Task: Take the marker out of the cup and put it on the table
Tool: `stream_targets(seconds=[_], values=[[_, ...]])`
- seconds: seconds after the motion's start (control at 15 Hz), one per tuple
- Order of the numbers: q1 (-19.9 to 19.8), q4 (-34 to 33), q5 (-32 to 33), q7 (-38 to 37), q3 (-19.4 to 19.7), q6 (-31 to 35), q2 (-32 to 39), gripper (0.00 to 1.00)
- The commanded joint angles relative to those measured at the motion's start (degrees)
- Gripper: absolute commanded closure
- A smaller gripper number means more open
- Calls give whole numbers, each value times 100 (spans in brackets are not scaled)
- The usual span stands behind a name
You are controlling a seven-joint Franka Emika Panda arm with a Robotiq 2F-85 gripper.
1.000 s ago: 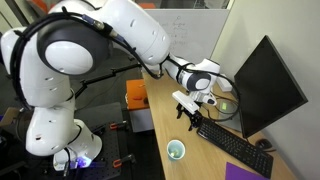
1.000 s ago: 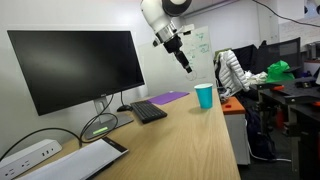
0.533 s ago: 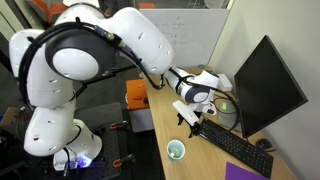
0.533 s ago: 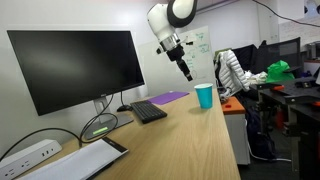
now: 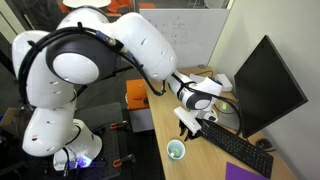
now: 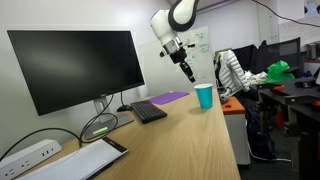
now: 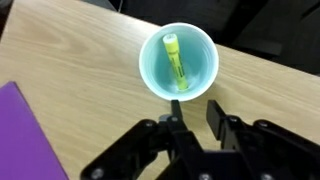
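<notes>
Lowered since 1 second ago, the gripper hangs close above the cup, its fingers parted and holding nothing. 1 short, thin yellow marker lies slanted inside the small light-blue cup, against its pale teal interior. The cup stands on the light-wood surface, near a purple sheet.

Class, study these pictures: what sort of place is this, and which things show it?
Probably an office or lab workspace: a black monitor and keyboard on a long wooden desk, and a whiteboard behind.
</notes>
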State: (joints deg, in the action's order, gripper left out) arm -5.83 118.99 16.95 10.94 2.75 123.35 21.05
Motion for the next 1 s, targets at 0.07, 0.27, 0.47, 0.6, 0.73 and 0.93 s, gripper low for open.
stream_targets(seconds=[0.07,0.27,0.47,0.6,0.73,0.93], values=[[-9,-78,-60,282,11,-180,103,78],[-48,-86,-62,409,18,-261,148,70],[-86,-70,-44,517,30,-315,171,72],[-109,-78,-18,618,36,-396,201,75],[-121,-93,32,714,45,-522,242,77],[-116,-128,99,700,74,-645,355,73]])
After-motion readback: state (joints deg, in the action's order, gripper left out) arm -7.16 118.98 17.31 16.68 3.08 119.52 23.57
